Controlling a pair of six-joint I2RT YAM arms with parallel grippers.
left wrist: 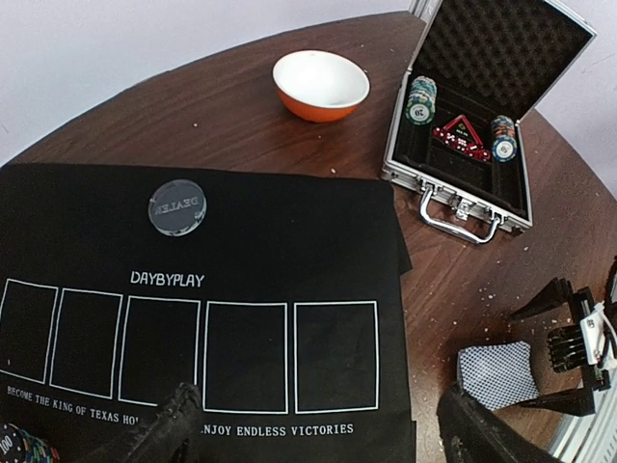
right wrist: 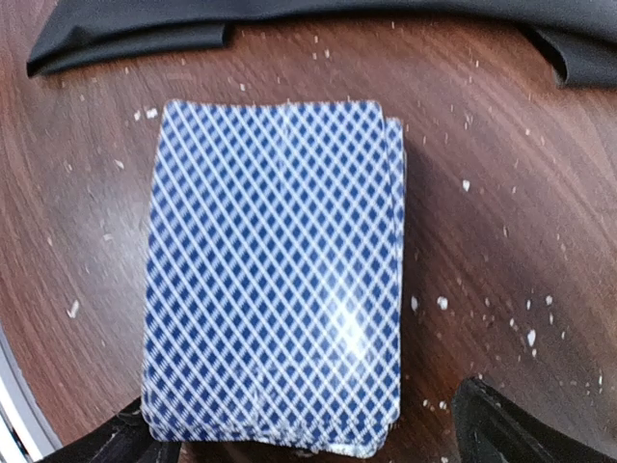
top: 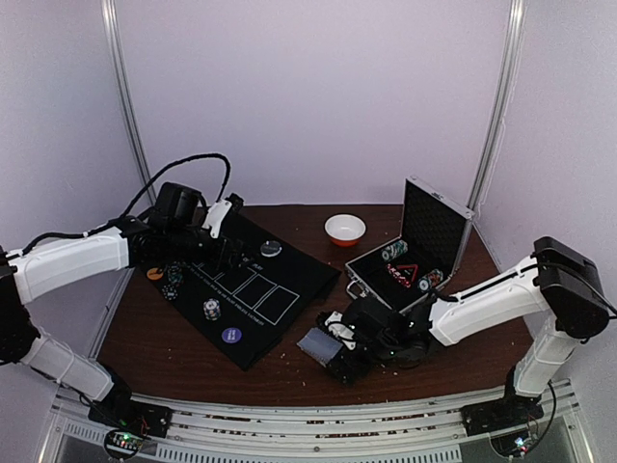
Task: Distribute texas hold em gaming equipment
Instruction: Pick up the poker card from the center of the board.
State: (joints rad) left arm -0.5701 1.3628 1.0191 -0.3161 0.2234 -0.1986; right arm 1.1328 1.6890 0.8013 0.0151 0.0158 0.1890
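Note:
A deck of blue-backed playing cards [right wrist: 275, 275] lies flat on the brown table [top: 415, 371], just off the mat's right corner [top: 316, 344]. My right gripper [right wrist: 318, 439] is open, with one finger at each side of the deck's near end; the right finger [right wrist: 521, 424] stands clear of it. My left gripper [left wrist: 318, 439] hangs open and empty over the black mat [left wrist: 241, 241], near its printed card boxes. On the mat are a grey dealer disc [left wrist: 177, 207], two chip stacks [top: 174, 280] [top: 211, 309] and a purple disc [top: 231, 336]. An orange disc [top: 155, 274] lies at the mat's left edge.
An open silver case [left wrist: 463, 198] at the right holds more chip stacks [left wrist: 420, 99] and a red triangle. A white bowl with an orange outside [left wrist: 320, 85] sits behind the mat. White crumbs dot the wood around the deck.

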